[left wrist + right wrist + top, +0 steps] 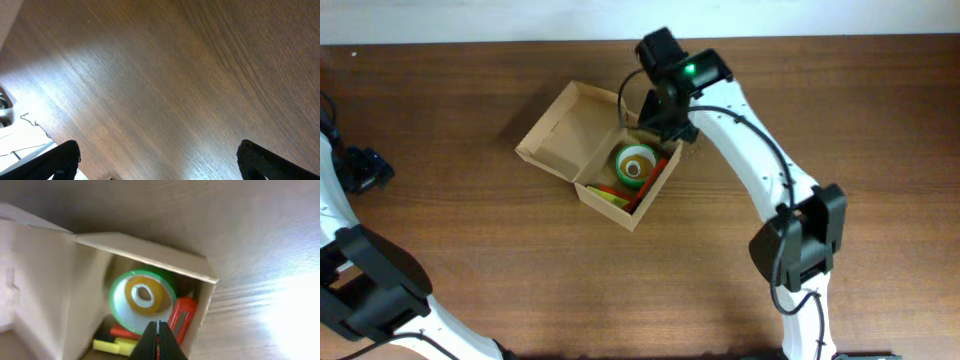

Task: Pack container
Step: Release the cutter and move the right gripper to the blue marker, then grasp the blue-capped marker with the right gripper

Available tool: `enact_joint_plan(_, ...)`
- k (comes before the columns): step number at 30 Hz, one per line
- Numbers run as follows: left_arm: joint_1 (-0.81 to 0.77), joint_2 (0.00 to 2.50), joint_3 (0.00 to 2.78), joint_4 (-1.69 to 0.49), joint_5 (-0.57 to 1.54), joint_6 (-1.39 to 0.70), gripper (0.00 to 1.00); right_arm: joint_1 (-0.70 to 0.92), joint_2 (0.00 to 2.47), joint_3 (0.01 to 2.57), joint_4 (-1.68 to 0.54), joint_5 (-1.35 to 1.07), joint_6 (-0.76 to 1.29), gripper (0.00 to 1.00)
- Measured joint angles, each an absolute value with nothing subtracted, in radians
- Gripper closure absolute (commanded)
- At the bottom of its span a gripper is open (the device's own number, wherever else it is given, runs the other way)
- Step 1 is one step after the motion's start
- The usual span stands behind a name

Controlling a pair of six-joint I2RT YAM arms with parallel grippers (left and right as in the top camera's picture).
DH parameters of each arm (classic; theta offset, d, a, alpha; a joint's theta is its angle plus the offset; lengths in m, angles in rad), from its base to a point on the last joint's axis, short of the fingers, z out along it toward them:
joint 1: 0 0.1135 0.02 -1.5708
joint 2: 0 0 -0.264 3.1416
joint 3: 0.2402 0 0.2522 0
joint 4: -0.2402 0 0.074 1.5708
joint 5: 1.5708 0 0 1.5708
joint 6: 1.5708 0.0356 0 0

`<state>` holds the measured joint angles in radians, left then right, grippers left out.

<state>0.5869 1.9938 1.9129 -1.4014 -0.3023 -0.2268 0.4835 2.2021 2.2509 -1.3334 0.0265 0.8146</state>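
The tan cardboard container (597,190) sits open mid-table with its flap lid (565,130) laid back to the upper left. Inside lie a green tape roll (636,163) with a smaller yellow roll nested in it, red and yellow pens and an orange tool. In the right wrist view the container (150,252) shows the green roll (120,305), the yellow roll (145,294) and the orange tool (182,317). My right gripper (157,330) is shut and empty above the box's far right side. My left gripper (157,160) is open over bare wood at the far left.
The brown wooden table (470,260) surrounds the box. The left arm (360,165) sits at the table's left edge; black cables (25,127) show at the left of the left wrist view. The right arm (760,170) reaches in from the lower right.
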Motion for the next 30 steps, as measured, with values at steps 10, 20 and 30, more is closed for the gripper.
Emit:
enact_joint_plan(10, 0.587, 1.994, 1.913, -1.402, -0.302, -0.227, 0.00, 0.361, 2.140, 2.447, -1.693, 0.385, 0.505, 0.96)
enact_joint_plan(20, 0.587, 1.994, 1.913, -1.402, -0.303, -0.227, 0.00, 0.088, 1.345, 1.579, -1.449, 0.307, 0.235, 0.75)
enact_joint_plan(30, 0.587, 1.994, 1.913, -1.401, -0.302, -0.227, 0.00, -0.176, 1.769, 1.337, -1.096, 0.086, -0.424, 0.59)
